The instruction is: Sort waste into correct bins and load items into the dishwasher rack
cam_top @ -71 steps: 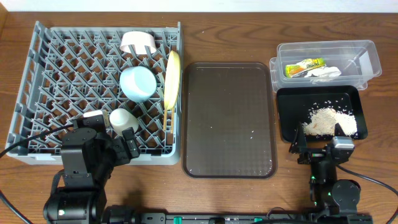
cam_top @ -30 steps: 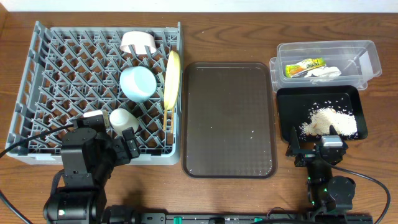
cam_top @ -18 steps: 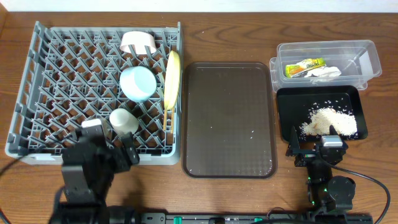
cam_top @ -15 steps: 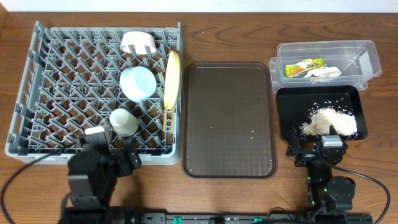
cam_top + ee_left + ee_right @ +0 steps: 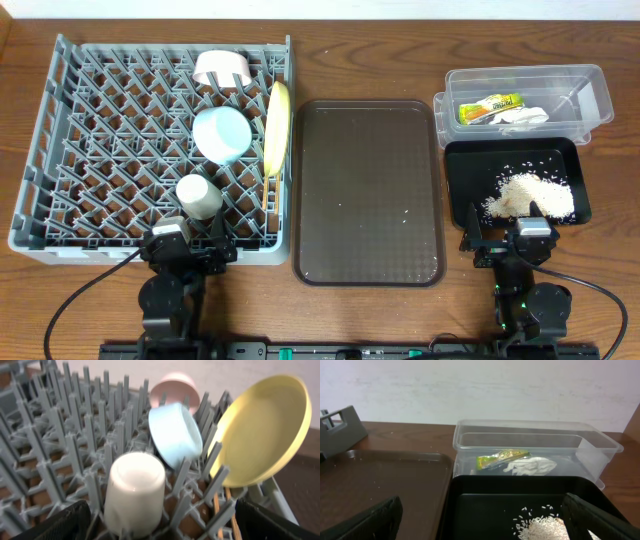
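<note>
Evidently the sorting looks done, and the step in hand is to park cleanly. The left gripper [image 5: 192,248] sits at the near wall of the dishwasher rack [image 5: 90,120], its fingers [image 5: 60,522] spread wide with nothing between them. The right gripper [image 5: 505,240], likewise splayed and empty, sits just short of the black tray [image 5: 458,190]. Ahead of the left one the small white cup [image 5: 134,491] stands among the pegs, apparently upside down, with the light blue bowl [image 5: 175,432] and the pinkish bowl [image 5: 175,387] behind it. The yellow-green plate [image 5: 260,430] stands on edge at the right, above the chopsticks [image 5: 226,510]. Ahead of the right one the rice [image 5: 525,195] lies heaped in the black tray, and the snack wrapper [image 5: 490,107] and tissue [image 5: 522,118] lie in the clear tub [image 5: 590,95] beyond. Any move of the left arm should, I judge, rise clear of the rack wall first, since the cup is near and would tip easily. The right arm should keep off the tray's lip so the rice is not scattered. A stray grain [image 5: 405,212] on the brown serving tray [image 5: 370,120] looks too small to pinch.
</note>
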